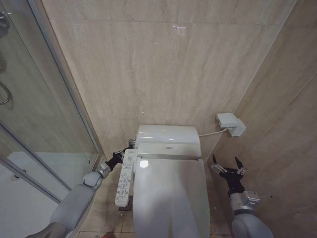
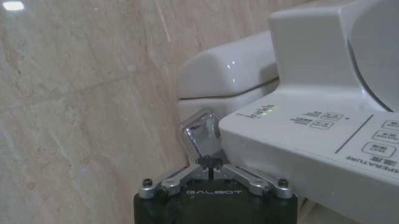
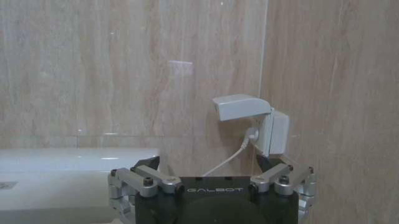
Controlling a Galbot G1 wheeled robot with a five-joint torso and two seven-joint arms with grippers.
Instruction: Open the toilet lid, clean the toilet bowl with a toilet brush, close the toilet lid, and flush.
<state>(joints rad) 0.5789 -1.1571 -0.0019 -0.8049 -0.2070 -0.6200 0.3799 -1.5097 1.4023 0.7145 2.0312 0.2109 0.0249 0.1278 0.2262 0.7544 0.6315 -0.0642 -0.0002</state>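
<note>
From the head camera I have the glass shower door on my far left, smooth and reflective in a metal frame. Next to it my left arm reaches forward, and the left gripper sits at the back left corner of the toilet, just behind the long white button panel. The left wrist camera gives me what the head view cannot: the jaws are pressed together, tips right at a shiny chrome flush lever on the side of the rounded ceramic tank. I cannot tell whether they touch it. That view also shows a small green light on the panel.

In the middle, the toilet lid is down, one smooth glossy white plastic oval covering the bowl, with the tank behind it against the veined beige stone wall.

On the right, my right gripper hovers beside the toilet, clear of it, jaws spread wide with two dark tips pointing up. Above it is one grey boxy wall socket with a white cord running towards the tank; the right wrist camera shows its hinged cover flipped up.
</note>
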